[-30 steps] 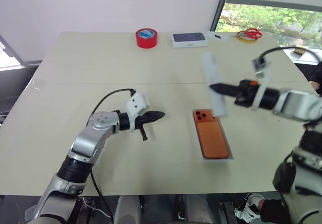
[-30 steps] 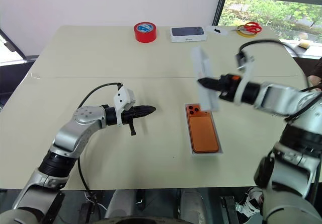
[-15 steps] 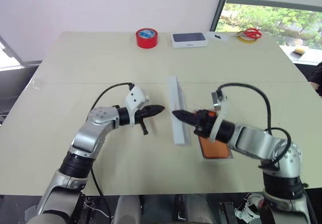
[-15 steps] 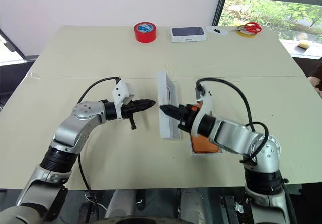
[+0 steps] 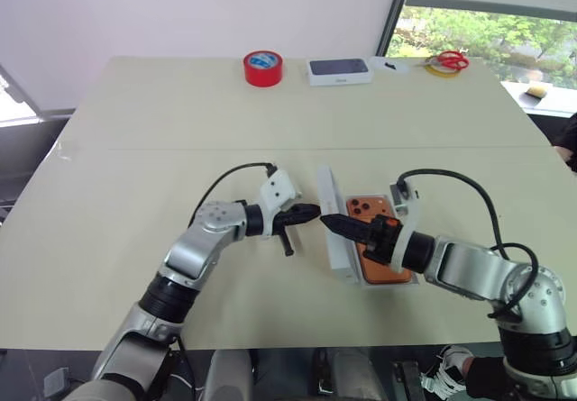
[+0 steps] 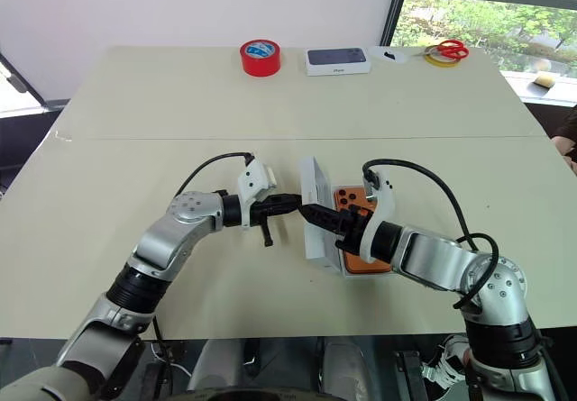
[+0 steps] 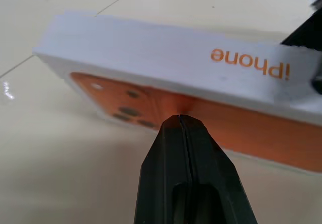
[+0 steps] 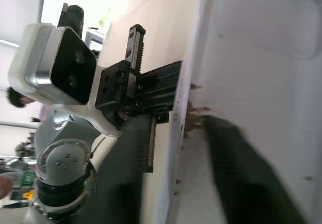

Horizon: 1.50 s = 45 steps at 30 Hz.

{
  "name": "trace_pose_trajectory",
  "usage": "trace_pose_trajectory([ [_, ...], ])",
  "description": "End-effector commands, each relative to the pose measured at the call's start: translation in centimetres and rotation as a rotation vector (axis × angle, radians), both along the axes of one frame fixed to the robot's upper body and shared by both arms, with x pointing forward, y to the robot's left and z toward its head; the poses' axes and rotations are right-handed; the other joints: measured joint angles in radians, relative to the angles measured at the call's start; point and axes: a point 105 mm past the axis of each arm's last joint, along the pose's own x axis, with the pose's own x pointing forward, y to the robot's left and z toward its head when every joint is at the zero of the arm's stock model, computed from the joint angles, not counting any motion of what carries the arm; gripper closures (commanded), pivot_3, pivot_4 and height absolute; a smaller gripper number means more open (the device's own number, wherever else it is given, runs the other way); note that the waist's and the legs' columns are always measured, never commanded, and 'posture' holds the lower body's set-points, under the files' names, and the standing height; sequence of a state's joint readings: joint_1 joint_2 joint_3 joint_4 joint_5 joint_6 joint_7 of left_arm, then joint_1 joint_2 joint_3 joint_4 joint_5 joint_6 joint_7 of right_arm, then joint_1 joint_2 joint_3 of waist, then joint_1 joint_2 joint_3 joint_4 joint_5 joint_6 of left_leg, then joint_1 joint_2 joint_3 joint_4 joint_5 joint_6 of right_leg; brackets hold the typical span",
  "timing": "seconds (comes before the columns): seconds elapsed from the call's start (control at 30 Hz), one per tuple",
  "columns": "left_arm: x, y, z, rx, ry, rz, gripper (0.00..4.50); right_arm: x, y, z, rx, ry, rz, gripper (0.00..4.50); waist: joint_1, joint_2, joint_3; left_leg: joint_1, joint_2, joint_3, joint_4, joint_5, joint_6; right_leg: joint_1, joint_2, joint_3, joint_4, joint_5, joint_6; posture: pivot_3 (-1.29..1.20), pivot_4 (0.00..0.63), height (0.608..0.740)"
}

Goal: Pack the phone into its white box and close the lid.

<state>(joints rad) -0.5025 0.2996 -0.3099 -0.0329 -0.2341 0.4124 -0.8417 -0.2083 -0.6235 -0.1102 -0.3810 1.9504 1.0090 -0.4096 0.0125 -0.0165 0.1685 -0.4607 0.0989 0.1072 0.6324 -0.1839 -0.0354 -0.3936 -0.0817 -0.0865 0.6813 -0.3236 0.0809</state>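
The orange phone [image 5: 368,208] lies back up in the shallow white box [image 5: 388,283] on the table. The lid [image 5: 335,230] stands tilted on its long edge along the box's left side, plain inside toward the box and printed top [image 7: 176,48] toward my left arm. My left gripper [image 5: 311,211] is shut, its tip right at the lid's printed face. From the right, my right gripper [image 5: 330,222] reaches over the phone. Its fingers are apart, one on each side of the lid's wall [image 8: 181,108].
At the table's far edge sit a red tape roll [image 5: 262,68], a white box with a dark blue top [image 5: 339,70], and red scissors [image 5: 448,60] on a yellow ring. Bare tabletop lies to the left of and behind the box.
My right arm carried the lid down from above the box's right side, past the box to its left, then back against its left side, and its fingers have parted. My left gripper moved right to the lid.
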Motion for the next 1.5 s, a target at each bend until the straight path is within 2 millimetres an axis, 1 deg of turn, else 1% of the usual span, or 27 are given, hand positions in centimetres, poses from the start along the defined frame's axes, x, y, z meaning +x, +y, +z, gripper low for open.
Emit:
trace_pose_trajectory([
  [0.03, -0.3, -1.2, 1.3, -0.029, -0.029, -0.037, 4.50, 1.3, -3.8, 3.4, -0.093, -0.116, -0.054, 1.62, 0.000, 0.000, 0.000, 0.000, 0.000, 0.000, 0.000, 0.000, 0.000, 0.000, 0.000, 0.000, 0.000, 0.000, 0.000, 0.00, 0.150, 0.730],
  [0.13, -0.5, -1.6, 1.3, -0.032, -0.024, -0.051, 4.50, 1.5, -6.5, 4.7, -0.227, -0.140, -0.087, 1.62, 0.002, 0.000, 0.000, 0.000, 0.000, 0.000, 0.000, 0.000, 0.000, 0.000, 0.000, 0.000, -0.001, 0.000, 0.000, 0.00, 0.150, 0.730],
  [0.17, -0.6, -1.7, 1.3, -0.032, -0.021, -0.054, 4.50, 1.4, -7.0, 5.0, -0.257, -0.144, -0.090, 1.62, 0.001, 0.000, 0.000, 0.000, 0.000, 0.000, -0.001, 0.000, 0.000, 0.000, 0.000, 0.000, -0.001, 0.000, 0.000, 0.00, 0.150, 0.730],
  [0.2, -0.9, -2.2, 1.4, -0.034, -0.020, -0.072, 4.50, 1.4, -8.4, 5.2, -0.335, -0.148, -0.123, 1.62, 0.001, 0.000, 0.000, 0.000, 0.000, 0.000, -0.001, 0.000, 0.000, 0.000, 0.000, 0.000, -0.001, 0.000, 0.000, 0.00, 0.150, 0.730],
  [0.27, -1.2, -3.0, 1.4, -0.038, -0.020, -0.101, 4.50, 1.6, -10.5, 5.5, -0.434, -0.153, -0.182, 1.62, 0.001, 0.000, 0.000, 0.000, 0.000, 0.000, -0.001, 0.000, 0.000, 0.000, 0.001, 0.000, -0.001, 0.000, 0.000, 0.00, 0.150, 0.730],
  [0.3, -1.4, -3.5, 1.4, -0.038, -0.017, -0.113, 4.50, 1.8, -11.4, 5.7, -0.471, -0.166, -0.211, 1.62, 0.002, 0.000, 0.000, 0.000, 0.000, 0.000, 0.000, 0.000, 0.000, 0.000, 0.000, 0.000, -0.001, 0.000, 0.000, 0.00, 0.150, 0.730],
  [0.33, -1.4, -3.8, 1.4, -0.038, -0.015, -0.119, 4.50, 1.9, -11.8, 5.8, -0.487, -0.177, -0.224, 1.62, 0.002, 0.000, 0.000, 0.000, 0.000, 0.000, 0.000, 0.000, 0.000, 0.001, 0.000, 0.000, -0.001, 0.000, 0.000, 0.00, 0.150, 0.730],
  [0.43, -1.5, -5.3, 1.0, -0.013, -0.022, -0.140, 4.50, 2.3, -12.6, 6.0, -0.516, -0.217, -0.266, 2.44, 0.002, 0.000, 0.000, 0.000, 0.000, 0.000, 0.001, 0.000, 0.000, 0.001, 0.000, 0.000, -0.001, 0.000, 0.000, 0.00, 0.150, 0.730],
  [0.5, -1.6, -6.0, 1.3, -0.021, -0.023, -0.152, 4.50, 2.4, -12.7, 5.8, -0.551, -0.228, -0.261, 3.42, 0.002, 0.000, 0.000, 0.000, 0.000, 0.000, 0.001, 0.000, 0.000, 0.001, 0.000, 0.000, -0.001, 0.000, 0.000, 0.00, 0.150, 0.730],
  [0.57, -1.6, -6.4, 1.6, -0.035, -0.020, -0.155, 4.50, 2.3, -12.6, 5.4, -0.640, -0.255, -0.232, 4.48, 0.002, 0.000, 0.000, 0.000, 0.000, 0.000, 0.000, 0.000, 0.000, 0.000, 0.000, 0.000, -0.001, 0.000, 0.000, 0.00, 0.150, 0.730],
  [0.63, -1.4, -6.4, 2.0, -0.054, -0.010, -0.151, 4.50, 2.0, -12.4, 4.4, -0.766, -0.280, -0.183, 4.48, 0.000, 0.000, 0.000, 0.000, 0.000, 0.000, 0.000, 0.000, 0.000, 0.000, 0.000, 0.000, -0.001, 0.000, 0.000, 0.00, 0.150, 0.730],
  [0.7, -1.3, -6.3, 2.3, -0.062, 0.001, -0.143, 4.50, 2.2, -12.3, 4.0, -0.830, -0.330, -0.170, 4.48, 0.000, 0.000, 0.000, 0.000, 0.000, 0.000, 0.000, 0.000, 0.000, 0.000, 0.000, 0.000, -0.001, 0.000, 0.000, 0.00, 0.150, 0.730],
  [0.77, -0.8, -5.6, 2.3, -0.043, 0.019, -0.117, 4.50, 2.1, -12.3, 2.9, -0.866, -0.314, -0.140, 4.48, 0.000, 0.000, 0.000, 0.000, 0.000, 0.000, 0.000, 0.000, 0.000, 0.000, 0.000, 0.000, -0.001, 0.000, 0.000, 0.00, 0.150, 0.730],
  [0.8, -0.3, -5.0, 2.3, -0.029, 0.022, -0.087, 4.50, 2.0, -12.2, 2.3, -0.893, -0.307, -0.122, 4.48, 0.000, 0.000, 0.000, 0.000, 0.000, 0.000, 0.000, 0.000, 0.000, 0.000, 0.000, 0.000, -0.001, 0.000, 0.000, 0.00, 0.150, 0.730],
  [0.9, 1.3, -3.1, 2.2, 0.009, 0.046, 0.000, 4.50, 1.8, -11.5, 1.1, -0.928, -0.308, -0.076, 4.48, 0.000, 0.000, 0.000, 0.000, 0.000, -0.001, 0.000, 0.000, 0.000, 0.000, 0.000, 0.000, -0.001, 0.000, 0.000, 0.00, 0.150, 0.730],
  [1.0, 2.3, -1.5, 1.5, 0.084, 0.048, 0.062, 4.50, 1.8, -10.7, 0.4, -0.933, -0.320, -0.046, 4.48, 0.000, 0.000, 0.000, 0.000, 0.000, 0.000, 0.000, 0.000, 0.000, 0.000, 0.000, 0.000, -0.001, 0.000, 0.000, 0.00, 0.150, 0.730],
  [1.1, 2.6, -0.8, 0.8, 0.124, 0.072, 0.085, 4.50, 2.0, -10.2, 0.0, -0.930, -0.327, -0.033, 4.48, 0.003, 0.000, 0.000, 0.000, 0.000, 0.000, 0.000, 0.000, 0.000, 0.000, 0.000, 0.000, -0.001, 0.000, 0.000, 0.00, 0.150, 0.730],
  [1.17, 2.8, -0.8, -0.1, 0.165, 0.092, 0.095, 4.50, 2.2, -10.0, -0.3, -0.939, -0.330, -0.026, 4.48, 0.002, 0.000, 0.000, 0.000, 0.000, 0.000, 0.001, 0.000, 0.000, 0.000, 0.000, 0.000, -0.001, 0.000, 0.000, 0.00, 0.150, 0.730],
  [1.23, 2.5, -1.2, -1.0, 0.204, 0.096, 0.075, 4.50, 2.4, -9.7, -0.4, -0.943, -0.329, -0.022, 4.48, 0.002, 0.000, 0.000, 0.000, 0.000, 0.000, 0.001, 0.000, 0.000, 0.000, 0.000, 0.000, -0.001, 0.000, 0.000, 0.00, 0.150, 0.730],
  [1.5, 1.5, -3.8, -1.6, 0.211, 0.127, 0.002, 4.50, 2.8, -8.7, -0.3, -0.951, -0.354, 0.010, 4.48, 0.000, 0.000, 0.000, 0.000, 0.000, 0.000, 0.000, 0.000, 0.000, 0.000, 0.000, 0.000, -0.001, 0.000, 0.000, 0.00, 0.150, 0.730],
])
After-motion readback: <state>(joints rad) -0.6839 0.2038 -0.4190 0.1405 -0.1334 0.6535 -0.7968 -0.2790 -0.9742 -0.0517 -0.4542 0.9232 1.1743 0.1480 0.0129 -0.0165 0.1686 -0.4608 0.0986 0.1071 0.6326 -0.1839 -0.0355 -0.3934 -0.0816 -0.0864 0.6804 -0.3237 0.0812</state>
